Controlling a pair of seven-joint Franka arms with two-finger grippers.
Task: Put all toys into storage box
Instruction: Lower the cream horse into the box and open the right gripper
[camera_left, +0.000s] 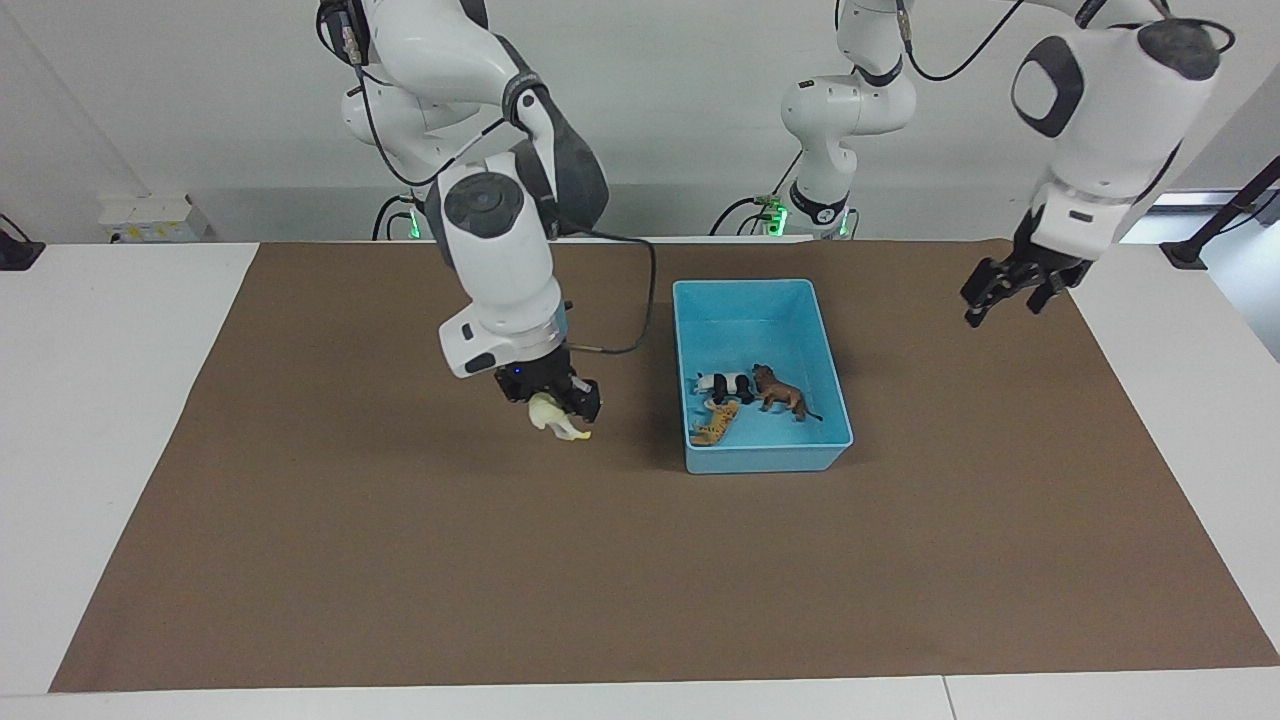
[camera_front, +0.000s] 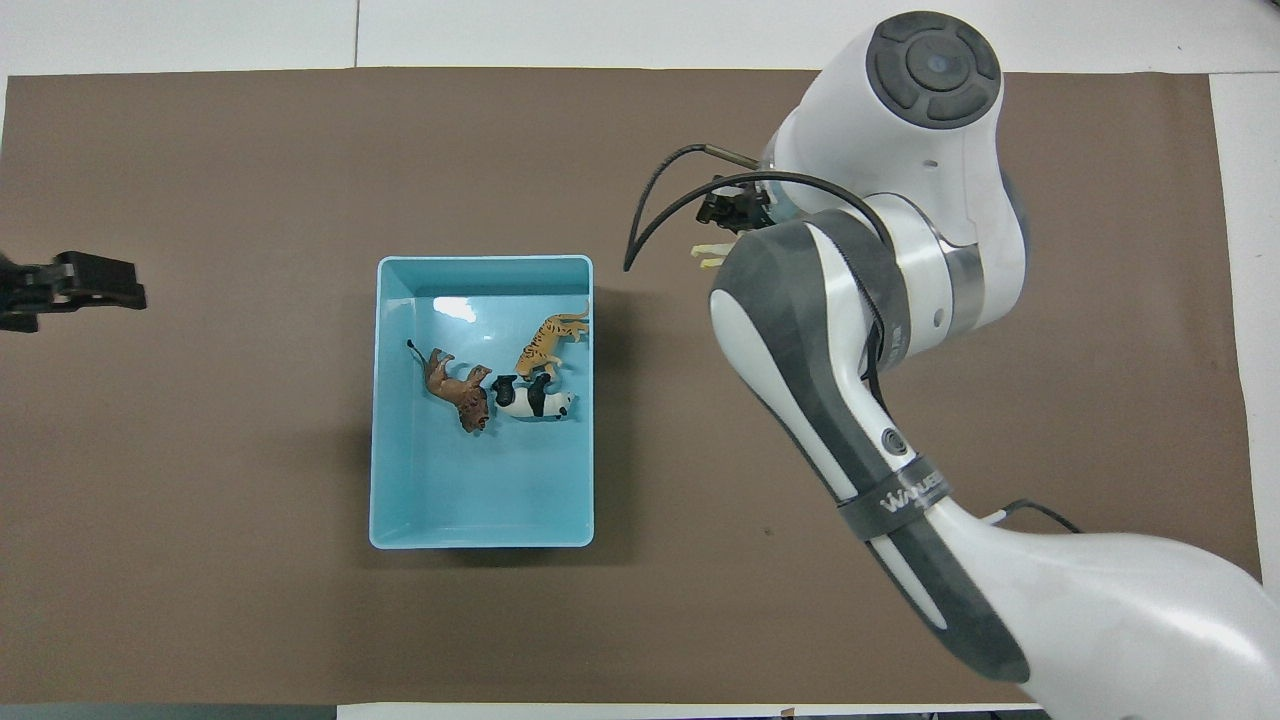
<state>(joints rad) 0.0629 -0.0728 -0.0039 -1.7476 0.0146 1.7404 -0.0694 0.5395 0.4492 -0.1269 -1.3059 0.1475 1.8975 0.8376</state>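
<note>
Right claw: the right gripper (camera_left: 560, 400) hangs in the air over the brown mat (camera_left: 400, 560), clamped on the cream horse (camera_left: 555, 415); the toy dangles below the fingertips with its legs pointing toward the storage box.
Horse: lifted clear of the mat, its shadow on the cloth beneath. From above, only its pale legs (camera_front: 708, 257) poke out from under the right arm's wrist.
Step in hand: I'd call this the carry, the last toy on its way to the box.
Doing it well: keep the horse high enough that its hanging legs pass above the box's rim, travel sideways until the toy is over bare blue floor, and only then let go. The grip looks to be on the upper body, so a gentle swing seems wiser than a fast one.
Storage box: the light blue storage box (camera_left: 700, 300) sits near the middle of the mat, toward the left arm's end from the held horse, near it but not under it.
Inside the box: the tiger (camera_left: 715, 425), panda (camera_left: 727, 384) and lion (camera_left: 780, 392) lie clustered in the half farther from the robots; the nearer half is bare and looks the easier drop spot.
Left claw: the left gripper (camera_left: 1015, 285) is still moving away from the box with its fingers apart and empty, raised over the mat's edge at the left arm's end.
</note>
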